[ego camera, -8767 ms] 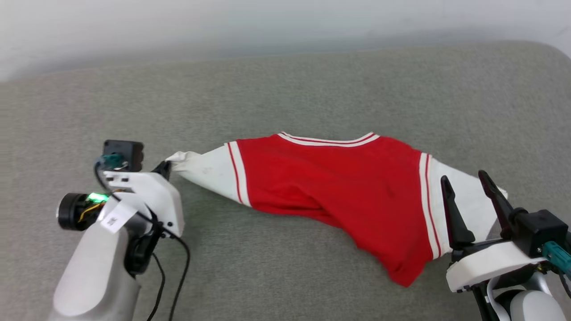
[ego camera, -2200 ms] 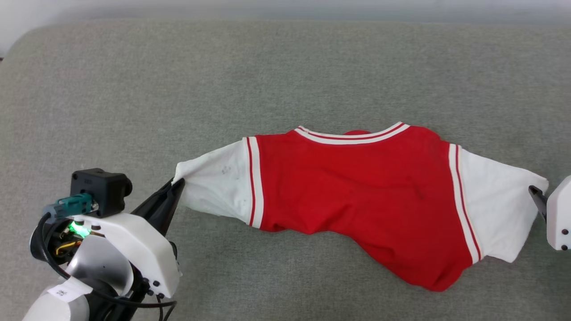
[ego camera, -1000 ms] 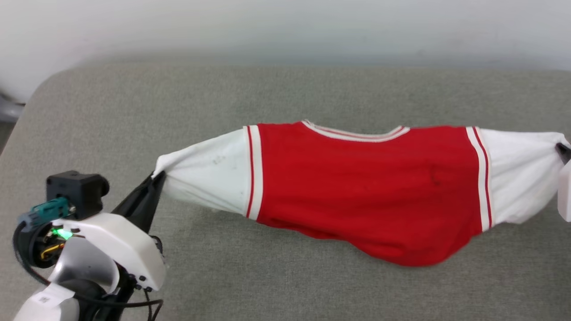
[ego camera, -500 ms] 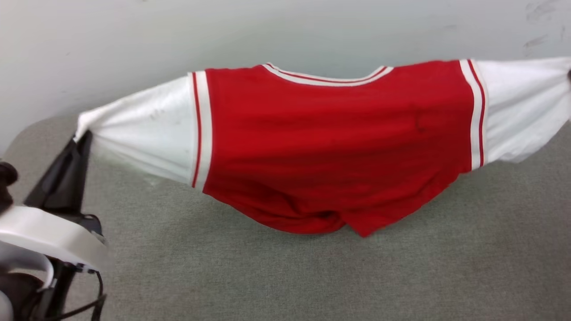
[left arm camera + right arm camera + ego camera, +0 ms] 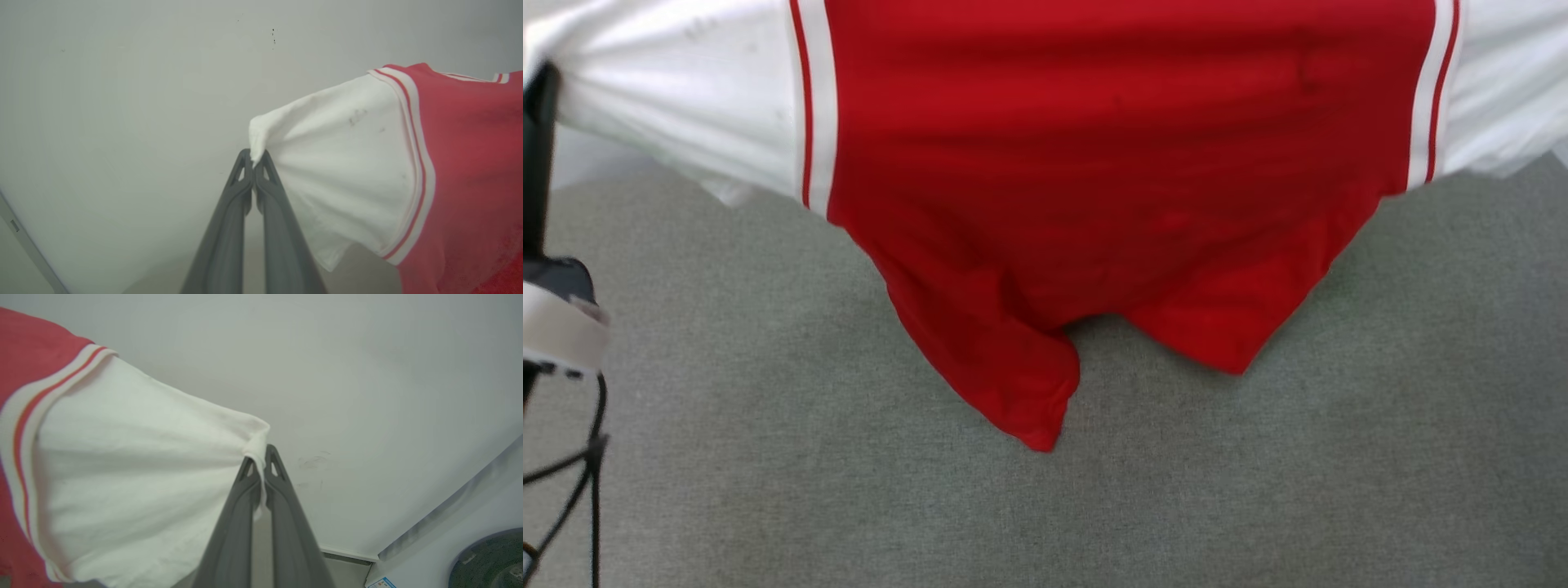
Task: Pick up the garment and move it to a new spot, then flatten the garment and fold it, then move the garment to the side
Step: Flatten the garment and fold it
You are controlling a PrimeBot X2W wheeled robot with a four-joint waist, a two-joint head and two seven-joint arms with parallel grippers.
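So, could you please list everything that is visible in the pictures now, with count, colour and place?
T-shirt: one, red with white sleeves and red-and-white striped trim, held stretched in the air, lower corners hanging toward the padded surface.
Padded surface: one, grey, beneath the T-shirt.
Wall: one, pale grey, behind the T-shirt.
Round thing: one, dark green, lower right corner of the right wrist view, too cut off to identify.
Cables: a few strands, black, lower left edge of the head view.
Left fingers: two, dark grey, shut on the tip of the sleeve on the robot's left.
Right fingers: two, dark grey, shut on the tip of the other sleeve.
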